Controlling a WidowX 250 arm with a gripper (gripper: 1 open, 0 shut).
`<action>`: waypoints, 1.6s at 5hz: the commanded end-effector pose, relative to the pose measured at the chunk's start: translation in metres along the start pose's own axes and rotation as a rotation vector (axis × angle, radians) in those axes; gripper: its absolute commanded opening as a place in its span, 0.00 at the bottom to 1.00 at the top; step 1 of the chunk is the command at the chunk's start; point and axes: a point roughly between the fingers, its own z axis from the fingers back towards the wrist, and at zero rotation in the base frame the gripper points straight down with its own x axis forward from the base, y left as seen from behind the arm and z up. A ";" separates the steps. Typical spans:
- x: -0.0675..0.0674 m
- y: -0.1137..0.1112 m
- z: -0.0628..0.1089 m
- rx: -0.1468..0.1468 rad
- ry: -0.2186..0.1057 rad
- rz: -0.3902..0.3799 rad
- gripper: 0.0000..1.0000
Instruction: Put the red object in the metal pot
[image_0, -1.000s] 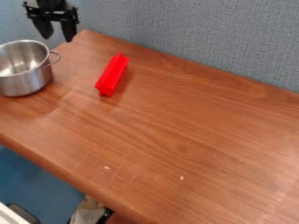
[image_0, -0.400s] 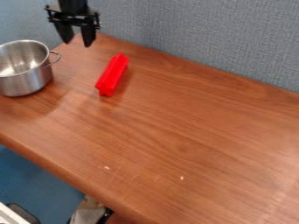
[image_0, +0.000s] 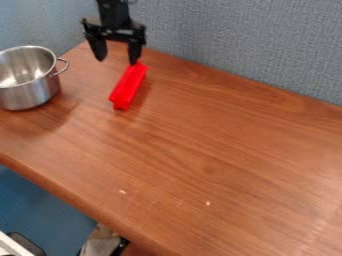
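Plain bright red object (image_0: 128, 85), seemingly a ridged bar.

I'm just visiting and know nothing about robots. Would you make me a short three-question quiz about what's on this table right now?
1. True or false: the red object already lies inside the metal pot.
2. The gripper is: A) shut on the block, B) open with nothing in it, C) out of view.
3. Fill in: the pot stands near the table's ____ edge as the camera sees it.

Key:
1. False; it lies on the wood, apart from the pot.
2. B; it hangs open just above the block's far end.
3. Left.
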 end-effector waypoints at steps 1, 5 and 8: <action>0.005 -0.014 -0.010 0.027 -0.009 0.128 1.00; -0.029 -0.040 0.018 0.040 0.047 0.200 0.00; -0.032 0.017 0.062 0.021 0.028 0.173 0.00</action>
